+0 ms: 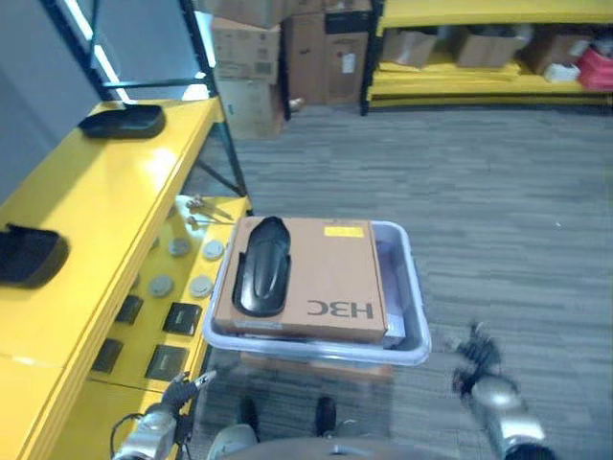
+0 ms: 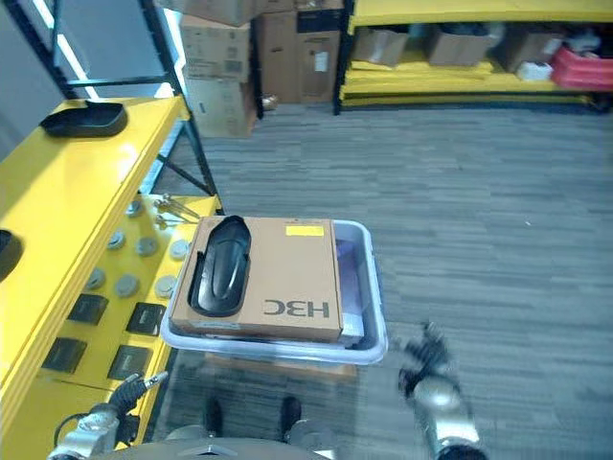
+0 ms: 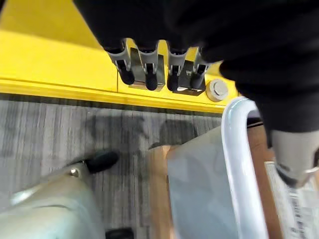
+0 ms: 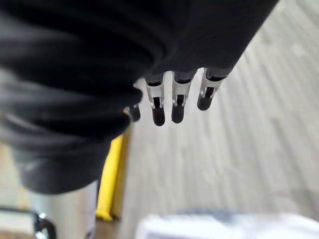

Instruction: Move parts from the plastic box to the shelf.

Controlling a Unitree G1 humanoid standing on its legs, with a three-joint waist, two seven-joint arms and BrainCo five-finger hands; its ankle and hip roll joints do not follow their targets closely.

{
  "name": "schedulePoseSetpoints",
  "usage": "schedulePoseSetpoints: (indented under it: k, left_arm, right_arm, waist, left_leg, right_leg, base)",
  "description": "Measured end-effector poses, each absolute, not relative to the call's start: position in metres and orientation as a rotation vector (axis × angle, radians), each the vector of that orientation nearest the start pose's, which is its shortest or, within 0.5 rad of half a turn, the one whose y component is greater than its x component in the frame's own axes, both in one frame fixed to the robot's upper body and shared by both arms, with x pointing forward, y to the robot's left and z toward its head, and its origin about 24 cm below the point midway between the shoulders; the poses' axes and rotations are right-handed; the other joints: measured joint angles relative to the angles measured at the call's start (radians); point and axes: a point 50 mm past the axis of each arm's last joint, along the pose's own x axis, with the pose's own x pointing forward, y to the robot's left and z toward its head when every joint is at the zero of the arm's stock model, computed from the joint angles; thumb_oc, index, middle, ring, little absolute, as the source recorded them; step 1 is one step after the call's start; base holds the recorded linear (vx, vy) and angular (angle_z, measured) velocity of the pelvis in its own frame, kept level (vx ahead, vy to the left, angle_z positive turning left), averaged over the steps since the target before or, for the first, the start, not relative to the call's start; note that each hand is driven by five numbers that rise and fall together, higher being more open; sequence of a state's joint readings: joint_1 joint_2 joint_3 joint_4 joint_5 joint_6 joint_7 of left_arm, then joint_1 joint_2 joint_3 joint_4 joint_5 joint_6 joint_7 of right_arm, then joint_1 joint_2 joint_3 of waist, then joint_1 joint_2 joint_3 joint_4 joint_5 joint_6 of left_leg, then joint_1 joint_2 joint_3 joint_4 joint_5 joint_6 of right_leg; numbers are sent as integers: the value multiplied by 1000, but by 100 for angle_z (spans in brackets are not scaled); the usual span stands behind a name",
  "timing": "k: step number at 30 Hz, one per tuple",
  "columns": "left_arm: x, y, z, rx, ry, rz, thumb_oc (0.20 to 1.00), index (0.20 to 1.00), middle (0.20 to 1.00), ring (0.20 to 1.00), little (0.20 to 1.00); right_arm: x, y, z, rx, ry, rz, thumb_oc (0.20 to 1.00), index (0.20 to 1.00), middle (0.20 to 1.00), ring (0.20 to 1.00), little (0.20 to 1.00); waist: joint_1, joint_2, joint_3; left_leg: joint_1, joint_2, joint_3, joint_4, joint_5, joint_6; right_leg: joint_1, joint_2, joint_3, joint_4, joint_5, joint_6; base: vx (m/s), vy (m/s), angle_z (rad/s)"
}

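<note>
Left eye view shows a pale translucent plastic box (image 1: 410, 287) on top of a brown cardboard one, just beside the yellow metal shelf (image 1: 86, 206). A flat brown cardboard carton (image 1: 326, 278) lies across the box, and a black curved plastic part (image 1: 261, 264) rests on the carton's shelf-side half. Two more black parts (image 1: 123, 121) (image 1: 29, 255) sit on the shelf's top board. The left hand (image 3: 154, 64) hangs beside the box's near corner, fingers straight and empty. The right hand (image 4: 174, 99) hovers off the box's other near corner, fingers relaxed, holding nothing.
</note>
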State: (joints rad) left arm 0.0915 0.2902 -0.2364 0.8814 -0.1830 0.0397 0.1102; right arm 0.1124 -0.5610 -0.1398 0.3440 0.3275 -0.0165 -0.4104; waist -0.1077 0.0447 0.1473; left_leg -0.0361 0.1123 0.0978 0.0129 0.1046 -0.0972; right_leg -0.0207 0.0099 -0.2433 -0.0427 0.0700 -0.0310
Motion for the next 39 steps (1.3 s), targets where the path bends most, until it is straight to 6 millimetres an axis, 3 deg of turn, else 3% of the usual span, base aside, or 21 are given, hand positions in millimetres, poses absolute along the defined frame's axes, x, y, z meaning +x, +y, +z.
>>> schedulePoseSetpoints:
  k: [2, 3, 4, 8, 9, 11, 14, 18, 23, 29, 35, 39]
  left_arm:
    - [113, 234, -142, 325, 1036, 124, 1000, 1000, 1000, 1000, 1000]
    - [110, 236, -143, 340, 1048, 126, 1000, 1000, 1000, 1000, 1000]
    - [90, 233, -150, 385, 1103, 113, 1000, 1000, 1000, 1000, 1000]
    - [69, 230, -158, 436, 1169, 88, 1000, 1000, 1000, 1000, 1000]
    - [69, 230, -158, 445, 1175, 87, 1000, 1000, 1000, 1000, 1000]
    - [67, 235, -158, 466, 1176, 102, 1000, 1000, 1000, 1000, 1000]
    - [67, 236, -157, 474, 1168, 102, 1000, 1000, 1000, 1000, 1000]
    - [70, 233, -157, 482, 1153, 78, 1000, 1000, 1000, 1000, 1000]
    - [80, 235, -153, 488, 1111, 75, 1000, 1000, 1000, 1000, 1000]
    - [84, 235, -152, 487, 1093, 74, 1000, 1000, 1000, 1000, 1000]
    - [90, 235, -151, 488, 1077, 75, 1000, 1000, 1000, 1000, 1000]
    - [97, 235, -149, 493, 1055, 76, 1000, 1000, 1000, 1000, 1000]
  right_arm:
    - [197, -376, 53, -331, 164, -821, 1000, 1000, 1000, 1000, 1000]
    - [199, -376, 62, -333, 128, -819, 1000, 1000, 1000, 1000, 1000]
    - [224, -353, 102, -313, -43, -739, 1000, 1000, 1000, 1000, 1000]
    - [273, -308, 127, -307, -116, -555, 1000, 1000, 1000, 1000, 1000]
    - [279, -300, 127, -323, -112, -524, 1000, 1000, 1000, 1000, 1000]
    - [296, -286, 117, -361, -32, -450, 1000, 1000, 1000, 1000, 1000]
    - [312, -280, 99, -391, 103, -425, 1000, 1000, 1000, 1000, 1000]
    - [326, -266, 69, -340, 268, -423, 1000, 1000, 1000, 1000, 1000]
    - [324, -257, 50, -303, 346, -406, 1000, 1000, 1000, 1000, 1000]
    - [311, -266, 29, -317, 431, -439, 1000, 1000, 1000, 1000, 1000]
    - [304, -267, 19, -370, 474, -430, 1000, 1000, 1000, 1000, 1000]
    - [303, -252, 8, -404, 495, -388, 1000, 1000, 1000, 1000, 1000]
  waist:
    - [0, 12, 39]
    - [0, 8, 49]
    - [-3, -7, 70]
    - [44, 5, 76]
    - [53, 7, 78]
    - [120, 10, 86]
    - [193, 8, 89]
    - [256, 0, 93]
    - [266, -15, 111]
    - [247, -46, 132]
    - [241, -45, 144]
    - [252, -44, 145]
  left_leg:
    - [64, -14, 18, -75, -36, 16]
    - [71, -25, 22, -85, -32, 24]
    - [75, -71, 47, -97, -47, 68]
    - [77, -132, 45, -98, -70, 103]
    - [83, -139, 41, -94, -69, 104]
    - [81, -151, 33, -92, -61, 108]
    - [63, -164, -2, -91, -49, 123]
    - [37, -170, -36, -88, -44, 127]
    - [35, -170, -54, -84, -44, 127]
    - [34, -170, -67, -83, -46, 115]
    - [14, -169, -69, -66, -48, 111]
    - [-13, -168, -77, -47, -43, 118]
  right_leg:
    - [-2, -9, 12, 7, 7, 25]
    - [-2, -18, 16, 7, 8, 37]
    - [-8, -62, 39, -1, 26, 71]
    - [9, -123, 40, -14, 36, 109]
    - [11, -130, 40, -14, 37, 118]
    - [18, -143, 31, -16, 37, 124]
    - [20, -153, 1, -21, 42, 132]
    - [25, -156, -44, -38, 46, 135]
    - [34, -155, -50, -38, 42, 140]
    - [39, -156, -52, -38, 40, 143]
    - [30, -156, -55, -38, 42, 140]
    - [18, -155, -71, -38, 44, 137]
  base:
    - [54, 197, -2]
    - [40, 191, -29]
    - [60, 239, -21]
    - [53, 129, 1]
    - [19, 72, 26]
    - [3, 39, 23]
    - [-8, 33, 39]
    - [-45, 25, 32]
    - [-18, 2, 12]
    - [-5, 2, 3]
    - [-9, 6, 3]
    - [-55, 29, 10]
